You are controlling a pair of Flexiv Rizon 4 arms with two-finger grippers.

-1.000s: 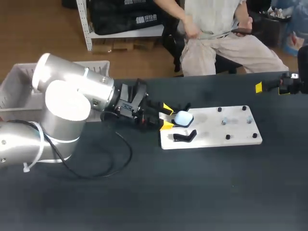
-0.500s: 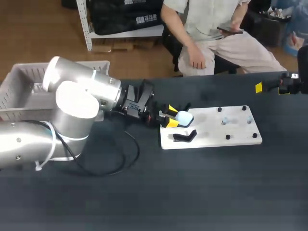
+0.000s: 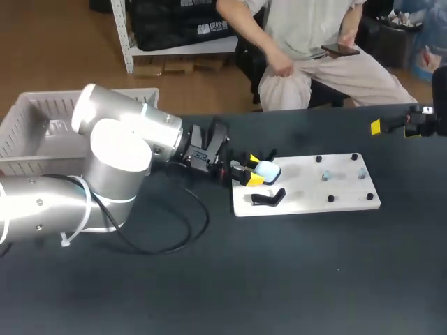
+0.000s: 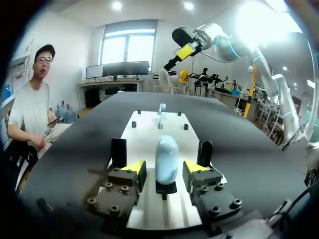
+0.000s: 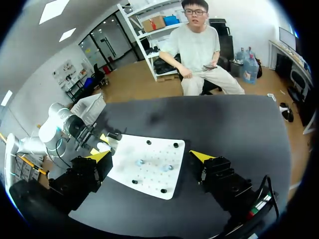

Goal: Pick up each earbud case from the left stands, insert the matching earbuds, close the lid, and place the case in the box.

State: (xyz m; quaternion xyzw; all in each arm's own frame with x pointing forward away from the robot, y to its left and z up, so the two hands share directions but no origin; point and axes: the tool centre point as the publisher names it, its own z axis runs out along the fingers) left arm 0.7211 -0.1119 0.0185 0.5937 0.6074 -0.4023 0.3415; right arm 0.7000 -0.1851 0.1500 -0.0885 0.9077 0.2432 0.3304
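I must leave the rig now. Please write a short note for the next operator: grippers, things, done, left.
Left gripper: open, fingers on both sides of the pale earbud case, gaps showing; case stands on its stand on the white board.
Right gripper: open, empty, over the table's right side, away from the board.
Two small earbuds lie on the board; second stand is empty; basket at the table's left.
Done: approach only. Left: grasp case, insert earbuds, close lid, put it in the basket.
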